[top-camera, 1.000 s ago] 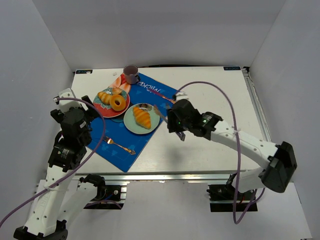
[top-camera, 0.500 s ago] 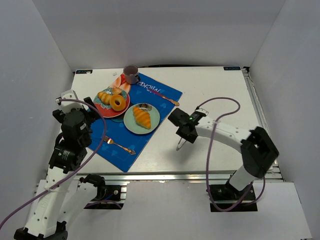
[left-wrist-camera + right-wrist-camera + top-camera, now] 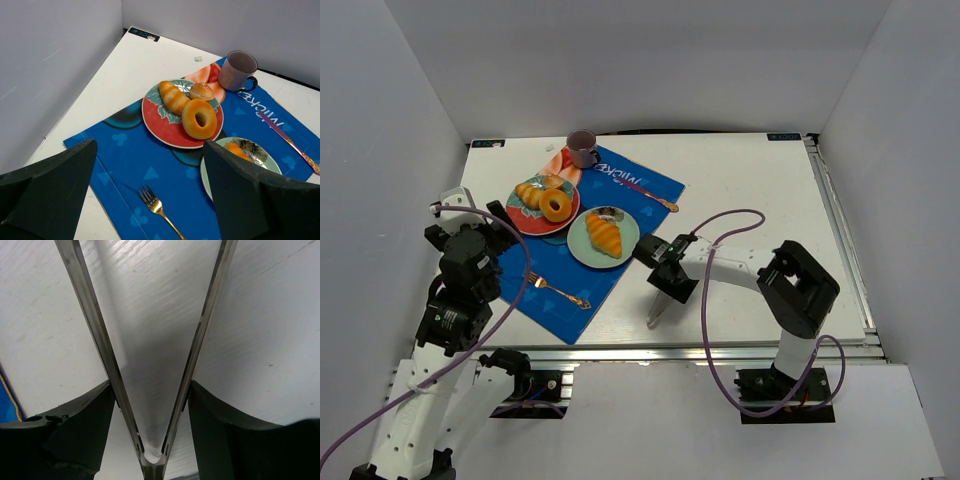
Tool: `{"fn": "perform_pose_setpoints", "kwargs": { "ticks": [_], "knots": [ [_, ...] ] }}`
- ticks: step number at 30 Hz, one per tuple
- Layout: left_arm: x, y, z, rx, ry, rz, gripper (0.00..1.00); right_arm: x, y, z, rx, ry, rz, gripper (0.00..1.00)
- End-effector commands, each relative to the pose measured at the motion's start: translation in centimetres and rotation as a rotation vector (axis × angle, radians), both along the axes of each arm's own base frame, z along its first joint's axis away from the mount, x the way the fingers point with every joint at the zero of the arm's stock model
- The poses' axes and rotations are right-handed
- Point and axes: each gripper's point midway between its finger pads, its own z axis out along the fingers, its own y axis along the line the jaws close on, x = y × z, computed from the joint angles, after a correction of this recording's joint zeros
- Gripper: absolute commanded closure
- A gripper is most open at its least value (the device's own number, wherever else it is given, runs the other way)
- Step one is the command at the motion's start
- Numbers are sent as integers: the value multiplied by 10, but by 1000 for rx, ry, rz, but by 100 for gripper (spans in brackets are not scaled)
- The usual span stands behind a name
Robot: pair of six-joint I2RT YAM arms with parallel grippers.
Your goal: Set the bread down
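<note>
- And the right gripper [image 3: 672, 284] has swung back off the green plate [image 3: 629, 240], low over bare table [image 3: 750, 190].
- Its tongs [image 3: 95, 335] now gape, nothing pinched.
- The bread [image 3: 604, 235] rests on that plate: looks delivered!

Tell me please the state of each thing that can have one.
bread, lying on the green plate, not gripped
left claw, open, empty
right claw, closed on the tongs
tongs, spread, nothing between them
mug, upright
fork, lying flat on the blue mat
</note>
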Motion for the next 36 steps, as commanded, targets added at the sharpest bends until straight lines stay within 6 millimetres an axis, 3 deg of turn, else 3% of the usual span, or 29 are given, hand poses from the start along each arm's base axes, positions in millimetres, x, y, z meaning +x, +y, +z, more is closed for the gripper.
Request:
{"fn": "perform_pose_setpoints", "kwargs": {
  "ticks": [1,4,7,11,14,15,17,18,20,21,23,24,28,32,36],
  "knots": [
    [-1,-4,1,-11,-9,-21,2,9,22,10,68,-35,6,34],
    [-1,-3,3,-9,-12,-18,2,11,31,11,91,-42,28,25],
    [-1,-1,4,-5,-9,-10,2,15,37,22,101,-72,57,11],
    [-1,0,5,-2,-10,-2,2,20,39,51,94,-135,107,11],
    [0,1,7,2,-8,7,2,19,31,86,64,-206,174,11],
    [0,1,7,2,-9,10,2,19,27,107,83,-253,189,11],
    [0,3,8,4,-9,22,2,13,17,120,84,-282,253,10],
    [0,4,8,6,-9,28,2,9,10,142,127,-326,259,11],
    [0,6,8,9,-7,41,2,1,-8,148,125,-348,265,10],
    [0,8,8,10,-5,52,2,-3,-18,169,171,-403,264,11],
    [1,9,8,8,-3,62,2,-8,-32,177,192,-454,275,10],
    [0,10,8,2,-3,70,2,-11,-42,198,225,-518,285,11],
    [6,9,5,-26,3,94,3,-10,-65,236,234,-680,325,11],
    [15,3,7,-62,-10,88,3,1,-69,288,189,-821,387,11],
    [19,-2,15,-79,-25,66,3,11,-53,286,99,-783,481,11]
  ]
}}
